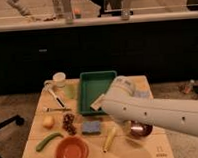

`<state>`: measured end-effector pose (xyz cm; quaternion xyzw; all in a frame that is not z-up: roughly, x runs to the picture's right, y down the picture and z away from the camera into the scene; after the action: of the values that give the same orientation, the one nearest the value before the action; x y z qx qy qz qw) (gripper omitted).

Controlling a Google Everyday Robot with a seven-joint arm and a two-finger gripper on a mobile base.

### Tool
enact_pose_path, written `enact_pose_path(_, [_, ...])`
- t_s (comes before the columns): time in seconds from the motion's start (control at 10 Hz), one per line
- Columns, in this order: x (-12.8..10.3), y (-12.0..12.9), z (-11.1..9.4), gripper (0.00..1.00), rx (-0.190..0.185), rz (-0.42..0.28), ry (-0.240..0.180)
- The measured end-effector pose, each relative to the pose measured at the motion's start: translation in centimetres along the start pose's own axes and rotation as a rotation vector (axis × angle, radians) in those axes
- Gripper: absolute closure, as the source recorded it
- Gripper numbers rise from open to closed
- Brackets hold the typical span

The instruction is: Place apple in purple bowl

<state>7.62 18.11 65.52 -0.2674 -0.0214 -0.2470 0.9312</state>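
Observation:
The apple (pixel 48 121) is a small yellow-orange fruit at the table's left side, next to the dark grape bunch (pixel 70 123). The purple bowl (pixel 139 129) sits at the right front, half hidden behind my white arm (pixel 154 112). My arm sweeps in from the right edge and bends back over the bowl. The gripper itself is hidden behind the arm, somewhere near the bowl.
A green tray (pixel 96 88) holds a tan block (pixel 98 103) at the table's middle back. An orange bowl (pixel 72 151), a banana (pixel 110 138), a blue sponge (pixel 91 127), a green vegetable (pixel 47 141), a white cup (pixel 59 79) and utensils (pixel 55 97) lie on the wooden table.

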Motion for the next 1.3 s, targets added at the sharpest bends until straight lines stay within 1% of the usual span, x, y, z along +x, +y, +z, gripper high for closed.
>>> enact_pose_path(0.2, [-4.2, -1.3, -0.9, 0.2, 0.007, -0.077, 0.004])
enact_pose_path(0.5, [-9.5, -3.1, -1.9, 0.2, 0.013, -0.18, 0.012])
enact_pose_path(0.8, [-15.4, -5.7, -2.5, 0.2, 0.008, -0.289, 0.024])
enact_pose_path(1.1, [-19.4, -7.8, -2.6, 0.2, -0.004, -0.362, 0.024])
enact_pose_path(1.2, [-21.4, -8.7, -2.6, 0.2, -0.009, -0.396, 0.023])
enact_pose_path(1.3, [-22.5, -9.3, -2.5, 0.2, -0.014, -0.415, 0.021])
